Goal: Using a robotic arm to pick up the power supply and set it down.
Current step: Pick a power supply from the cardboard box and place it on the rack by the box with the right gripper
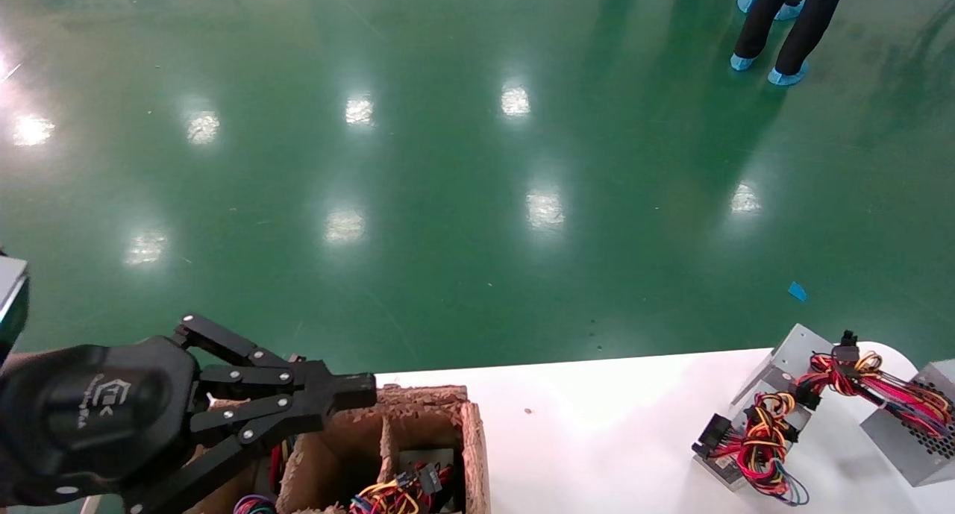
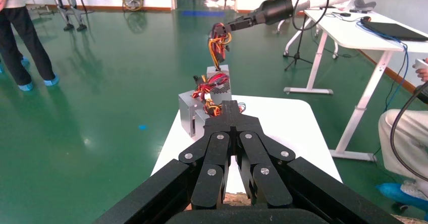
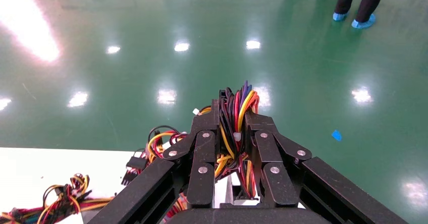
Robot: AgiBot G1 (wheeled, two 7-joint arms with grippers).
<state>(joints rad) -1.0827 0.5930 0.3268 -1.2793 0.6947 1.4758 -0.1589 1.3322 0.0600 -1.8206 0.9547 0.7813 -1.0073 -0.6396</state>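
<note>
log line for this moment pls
right gripper: shut on power supply cable bundle, lifted | left gripper: shut, over cardboard box | two power supplies on table

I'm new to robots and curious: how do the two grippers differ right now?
The left gripper is shut on nothing; the right gripper is shut on a power supply's wires. The left hangs over the box; the right is raised above the table. Both are black, jaws closed.
</note>
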